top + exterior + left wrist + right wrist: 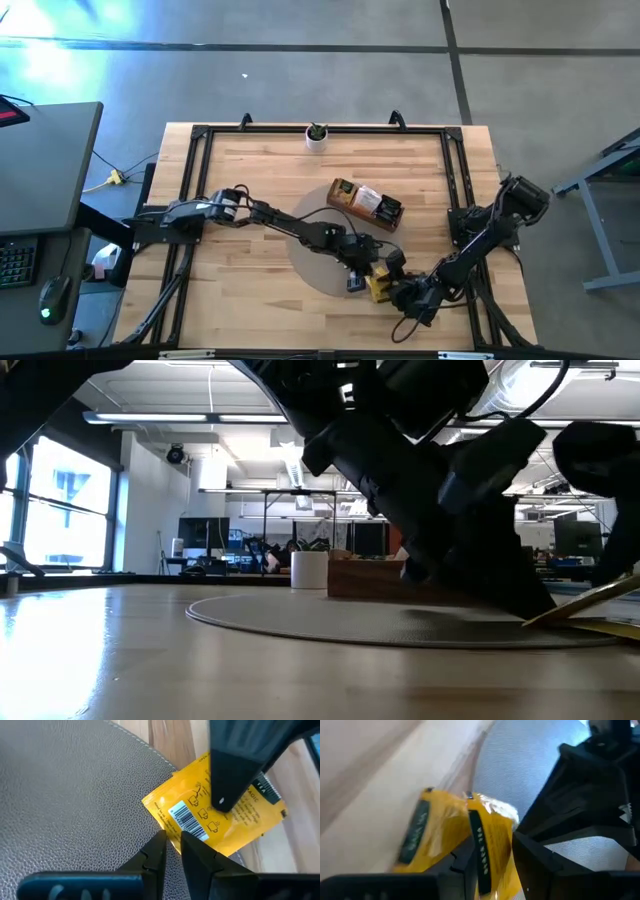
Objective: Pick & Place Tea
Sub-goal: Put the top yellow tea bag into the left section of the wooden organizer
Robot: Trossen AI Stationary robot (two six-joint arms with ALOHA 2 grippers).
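Note:
A yellow tea sachet with a barcode and a green band lies at the near right rim of the grey round mat, between both grippers. My left gripper reaches in from the table's left and is slightly open at its barcode edge. My right gripper comes from the right and is part open around the same sachet. A second yellow sachet shows beside it on the wood. More sachets sit in the brown tray. My left gripper has its two fingertips slightly apart at the sachet's barcode edge, slanting down from the table's left. That end sits low at the mat. My right gripper has the sachet's green-band end, with one finger lying on its upper face. The other finger is hidden beneath it. The sachet tilts up toward this gripper.
The tray stands just beyond the mat. A small white pot with a plant stands at the far edge. Black frame rails run along the table's sides. Bare wood lies left of the mat.

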